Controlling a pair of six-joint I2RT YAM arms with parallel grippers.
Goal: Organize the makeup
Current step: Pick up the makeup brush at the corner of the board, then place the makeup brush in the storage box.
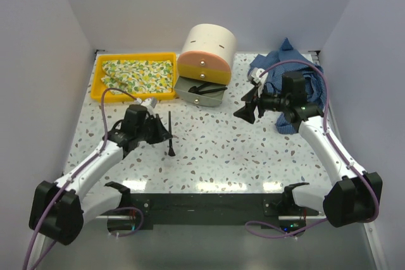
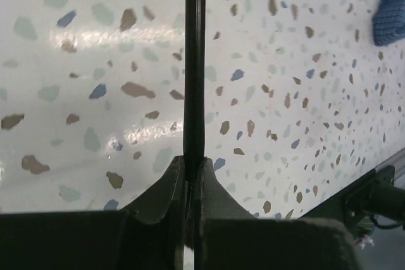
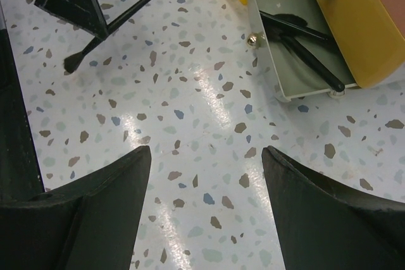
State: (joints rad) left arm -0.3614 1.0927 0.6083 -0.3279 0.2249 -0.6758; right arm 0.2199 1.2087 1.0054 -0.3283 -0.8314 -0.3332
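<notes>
My left gripper (image 1: 166,135) is shut on a thin dark brush (image 1: 171,132) and holds it just above the table, left of centre. In the left wrist view the brush handle (image 2: 194,61) sticks straight out from the closed fingertips (image 2: 209,178). The right wrist view shows the same brush (image 3: 120,18) with its bristle tip (image 3: 73,62) low over the table. Two more dark brushes (image 3: 302,47) lie in the open grey drawer (image 3: 269,42). My right gripper (image 1: 245,110) hangs open over bare table near that drawer (image 1: 201,92), nothing between its fingers (image 3: 107,188). No palettes or discs show.
A round cream, pink and yellow drawer unit (image 1: 205,54) stands at the back centre. A yellow tray (image 1: 100,80) with a leaf-patterned cloth (image 1: 139,74) sits at the back left. A blue cloth (image 1: 288,67) lies bunched at the back right, behind the right arm.
</notes>
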